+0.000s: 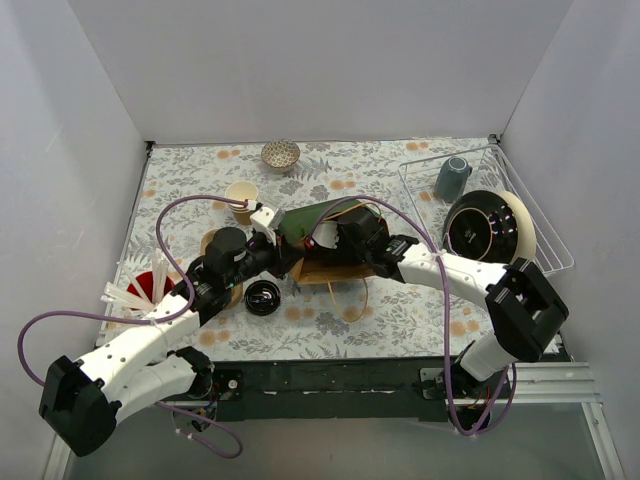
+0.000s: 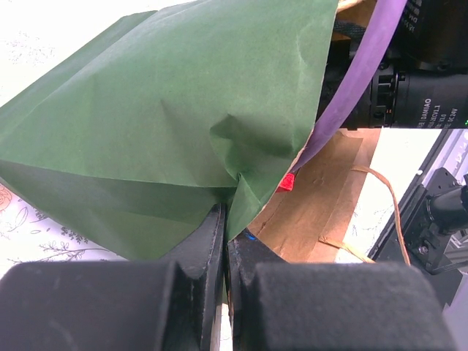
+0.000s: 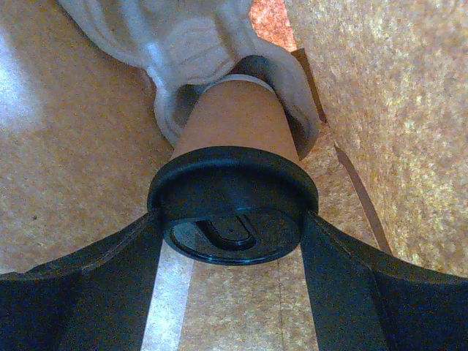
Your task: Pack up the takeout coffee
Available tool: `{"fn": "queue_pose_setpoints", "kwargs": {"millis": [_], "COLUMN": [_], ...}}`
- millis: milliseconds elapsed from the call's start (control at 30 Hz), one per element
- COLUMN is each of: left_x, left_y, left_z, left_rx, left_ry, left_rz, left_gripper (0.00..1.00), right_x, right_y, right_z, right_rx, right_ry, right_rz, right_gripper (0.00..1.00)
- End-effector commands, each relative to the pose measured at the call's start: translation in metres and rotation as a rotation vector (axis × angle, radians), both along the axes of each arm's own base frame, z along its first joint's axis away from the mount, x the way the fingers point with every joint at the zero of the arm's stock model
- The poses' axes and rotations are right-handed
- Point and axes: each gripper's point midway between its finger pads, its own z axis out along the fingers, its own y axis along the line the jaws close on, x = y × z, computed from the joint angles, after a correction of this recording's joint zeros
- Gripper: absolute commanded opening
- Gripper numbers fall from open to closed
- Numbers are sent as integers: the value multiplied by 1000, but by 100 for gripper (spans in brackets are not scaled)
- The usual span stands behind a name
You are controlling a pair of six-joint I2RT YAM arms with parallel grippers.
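The green paper bag (image 1: 303, 222) lies on its side at the table's middle, brown inside, mouth to the front. My left gripper (image 1: 276, 232) is shut on the bag's green edge (image 2: 168, 124), pinching it between the fingertips (image 2: 212, 234). My right gripper (image 1: 345, 238) reaches into the bag's mouth. In the right wrist view it (image 3: 231, 219) is shut on the takeout coffee (image 3: 235, 124), a tan paper cup, with its fingers against both sides of the black sip lid (image 3: 232, 186). The cup's base rests in a grey pulp carrier (image 3: 183, 44) inside the bag.
A spare black lid (image 1: 263, 297) lies in front of the bag. An open tan cup (image 1: 241, 194) and a patterned bowl (image 1: 281, 154) stand behind. A wire rack (image 1: 540, 225) at the right holds a grey-blue mug (image 1: 452, 177) and a black dish (image 1: 484, 228). A red holder (image 1: 143, 287) sits at the left.
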Motion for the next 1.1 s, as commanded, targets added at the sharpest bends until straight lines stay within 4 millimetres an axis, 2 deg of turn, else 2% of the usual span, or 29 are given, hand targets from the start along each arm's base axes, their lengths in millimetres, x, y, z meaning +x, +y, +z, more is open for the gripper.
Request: {"fn": "queue_pose_setpoints", "kwargs": {"millis": [0, 400, 733, 833, 1067], "left_x": [-13, -13, -14, -12, -6], "left_y": [-8, -8, -7, -6, -7], "left_z": [-2, -3, -5, -4, 6], "left_rx": [-9, -12, -15, -18, -36], "left_ry": [42, 48, 55, 55, 49], "left_rz": [-64, -62, -55, -45, -17], "left_gripper": [0, 0, 0, 0, 0], "right_x": [21, 29, 32, 34, 30], "right_y": [9, 15, 13, 12, 4], "right_z": [28, 22, 19, 20, 38], "right_rx": [100, 112, 109, 110, 125], "right_ry": [-68, -58, -47, -50, -75], "right_rz": [-64, -84, -100, -108, -128], "right_gripper": [29, 30, 31, 34, 52]}}
